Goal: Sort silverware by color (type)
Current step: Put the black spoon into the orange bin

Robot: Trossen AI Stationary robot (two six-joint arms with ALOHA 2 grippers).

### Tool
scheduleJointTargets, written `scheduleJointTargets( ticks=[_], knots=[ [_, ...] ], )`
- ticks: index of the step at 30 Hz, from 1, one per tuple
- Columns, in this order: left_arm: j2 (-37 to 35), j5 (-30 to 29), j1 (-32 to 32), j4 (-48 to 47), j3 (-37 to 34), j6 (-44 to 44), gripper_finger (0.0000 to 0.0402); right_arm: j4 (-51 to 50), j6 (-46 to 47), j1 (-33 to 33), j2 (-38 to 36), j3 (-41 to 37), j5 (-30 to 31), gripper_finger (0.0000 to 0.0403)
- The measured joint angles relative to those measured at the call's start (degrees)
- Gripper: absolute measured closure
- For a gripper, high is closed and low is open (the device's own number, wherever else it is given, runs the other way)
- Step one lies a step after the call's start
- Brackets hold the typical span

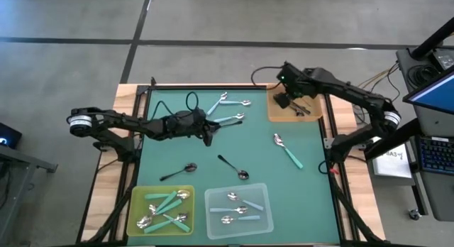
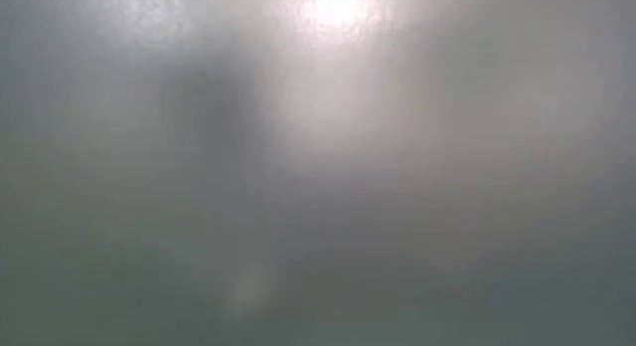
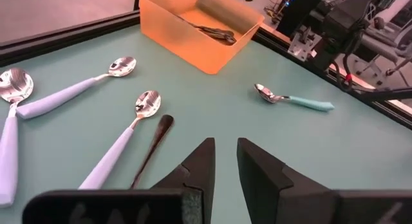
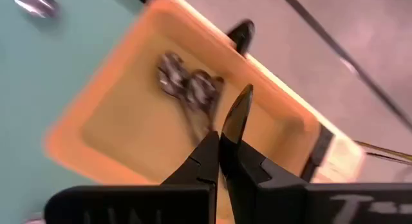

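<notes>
Loose silverware lies on the green mat: light blue spoons at the far middle, two black ones nearer, and a teal one to the right. My left gripper hovers low by the light blue spoons, fingers slightly apart with nothing between them. A black handle lies on the mat just beside it. My right gripper hangs over the orange tray at the far right, shut on a black spoon. Black spoons lie in that tray. My right gripper pinches a thin black handle between its two fingertips. It comes slanting down from above. The handle sticks out past the fingertips, clear of the tray floor. The spoon's bowl does not show.
A yellow tray with teal spoons and a clear tray with light blue spoons stand at the near edge. A black cable loops up from my left arm. The low view is fogged and shows nothing.
</notes>
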Motion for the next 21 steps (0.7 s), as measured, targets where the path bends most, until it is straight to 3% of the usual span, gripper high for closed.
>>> scheduleJointTargets(
  ticks=[5, 13, 21],
  knots=[
    [0.0, 2.03, 0.02, -3.72, -0.04, -0.4, 0.0352, 0.52, -2.18, -0.01, 4.28, -2.1, 4.19, 0.0395],
    [0.0, 4.39, 0.08, -13.67, -0.04, 3.14, 0.0351, 0.37, -2.98, -0.29, 10.3, -2.58, 4.23, 0.0389],
    [0.72, 4.39, 0.2, -15.55, 2.35, 11.02, 0.0345, 0.56, -2.8, -0.43, 9.88, -2.26, 4.26, 0.0327]
  ],
)
